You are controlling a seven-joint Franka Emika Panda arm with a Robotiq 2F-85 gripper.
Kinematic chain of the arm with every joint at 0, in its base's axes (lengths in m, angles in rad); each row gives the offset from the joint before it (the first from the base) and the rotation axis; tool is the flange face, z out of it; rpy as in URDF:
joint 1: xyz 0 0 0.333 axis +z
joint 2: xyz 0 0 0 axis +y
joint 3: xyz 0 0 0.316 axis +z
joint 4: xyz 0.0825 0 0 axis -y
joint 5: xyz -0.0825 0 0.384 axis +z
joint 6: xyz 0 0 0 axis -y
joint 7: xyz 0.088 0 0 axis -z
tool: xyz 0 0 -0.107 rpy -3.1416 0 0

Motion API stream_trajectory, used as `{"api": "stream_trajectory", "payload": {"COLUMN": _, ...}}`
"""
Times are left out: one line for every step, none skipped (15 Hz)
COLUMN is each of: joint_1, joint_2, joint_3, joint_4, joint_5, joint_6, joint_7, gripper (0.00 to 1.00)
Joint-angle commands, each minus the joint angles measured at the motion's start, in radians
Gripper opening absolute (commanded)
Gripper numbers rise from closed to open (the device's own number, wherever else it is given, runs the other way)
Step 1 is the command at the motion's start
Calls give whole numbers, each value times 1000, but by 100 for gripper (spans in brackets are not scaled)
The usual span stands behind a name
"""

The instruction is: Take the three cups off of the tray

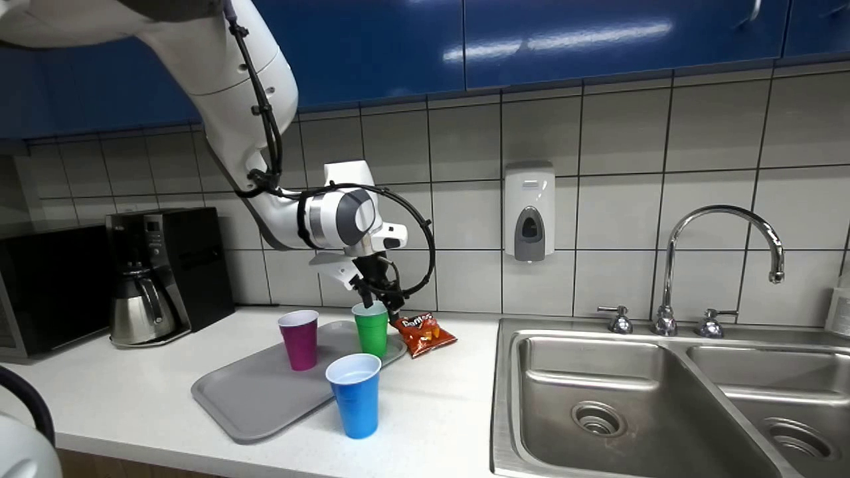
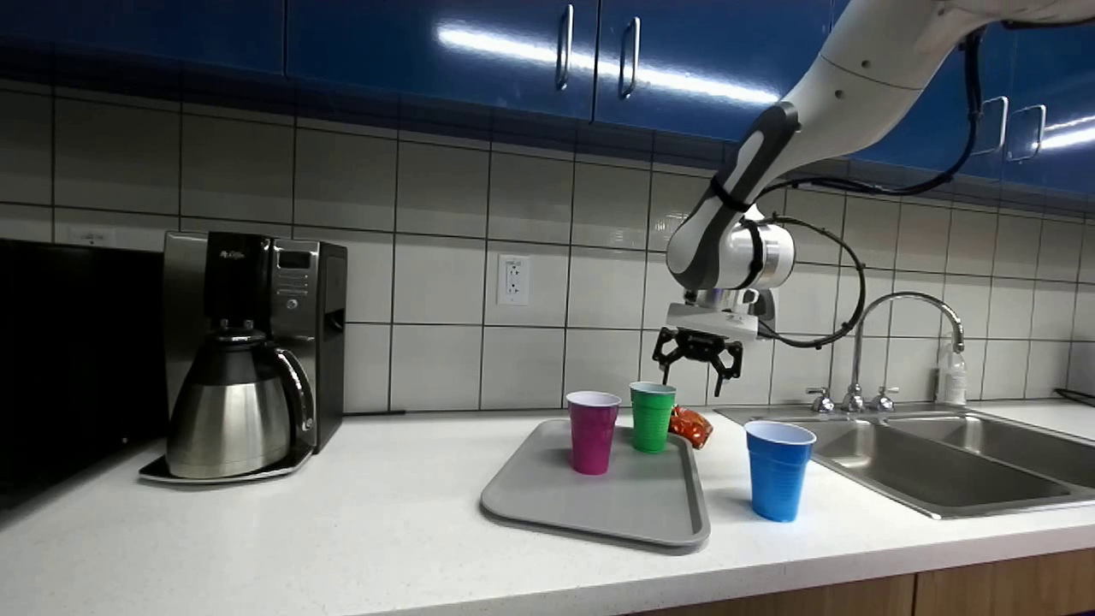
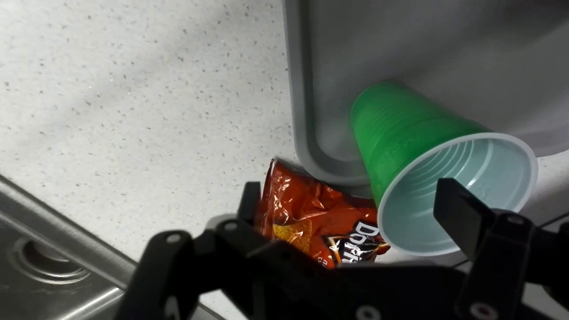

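The grey tray (image 1: 249, 405) (image 2: 590, 513) lies on the counter and also shows in the wrist view (image 3: 306, 89). The purple cup (image 1: 302, 345) (image 2: 592, 436) and the green cup (image 1: 373, 332) (image 2: 653, 419) stand upright on it, the green one near the far corner. The blue cup (image 1: 356, 401) (image 2: 778, 475) stands upright on the counter beside the tray. My gripper (image 1: 380, 311) (image 2: 692, 385) is open and empty at the far end of the tray. In the wrist view, one finger of the gripper (image 3: 349, 195) overlaps the green cup's mouth (image 3: 409, 138). The purple and blue cups are out of the wrist view.
A red chip bag (image 1: 423, 334) (image 2: 689, 426) (image 3: 306, 204) lies against the tray's far corner, below the gripper. The steel sink (image 1: 508, 398) and faucet (image 1: 724, 209) are beyond the blue cup. A coffee maker with a steel pot (image 2: 231, 419) stands at the opposite side. The tiled wall is behind.
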Motion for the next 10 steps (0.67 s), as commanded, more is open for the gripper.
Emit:
{"api": "stream_trajectory", "payload": {"joint_1": 33, "joint_2": 58, "joint_3": -26, "joint_4": 92, "joint_5": 6, "joint_6": -52, "joint_7": 46, "gripper": 100}}
{"api": "stream_trajectory", "payload": {"joint_1": 37, "joint_2": 70, "joint_3": -28, "joint_4": 107, "joint_5": 9, "joint_6": -61, "joint_7": 50, "gripper": 100}}
{"api": "stream_trajectory", "payload": {"joint_1": 42, "joint_2": 82, "joint_3": -32, "joint_4": 121, "joint_5": 10, "joint_6": -72, "joint_7": 56, "gripper": 100}}
{"api": "stream_trajectory", "payload": {"joint_1": 48, "joint_2": 92, "joint_3": -35, "joint_4": 134, "joint_5": 9, "joint_6": -83, "joint_7": 63, "gripper": 100}}
{"api": "stream_trajectory", "payload": {"joint_1": 50, "joint_2": 103, "joint_3": -37, "joint_4": 146, "joint_5": 9, "joint_6": -92, "joint_7": 67, "gripper": 100}}
{"api": "stream_trajectory", "payload": {"joint_1": 53, "joint_2": 111, "joint_3": -39, "joint_4": 156, "joint_5": 9, "joint_6": -101, "joint_7": 71, "gripper": 100}}
{"api": "stream_trajectory", "payload": {"joint_1": 55, "joint_2": 120, "joint_3": -40, "joint_4": 166, "joint_5": 10, "joint_6": -111, "joint_7": 72, "gripper": 100}}
{"api": "stream_trajectory", "payload": {"joint_1": 56, "joint_2": 128, "joint_3": -41, "joint_4": 174, "joint_5": 11, "joint_6": -120, "joint_7": 73, "gripper": 100}}
{"api": "stream_trajectory", "payload": {"joint_1": 55, "joint_2": 136, "joint_3": -39, "joint_4": 184, "joint_5": 16, "joint_6": -130, "joint_7": 70, "gripper": 100}}
{"api": "stream_trajectory", "payload": {"joint_1": 54, "joint_2": 143, "joint_3": -40, "joint_4": 191, "joint_5": 18, "joint_6": -140, "joint_7": 70, "gripper": 100}}
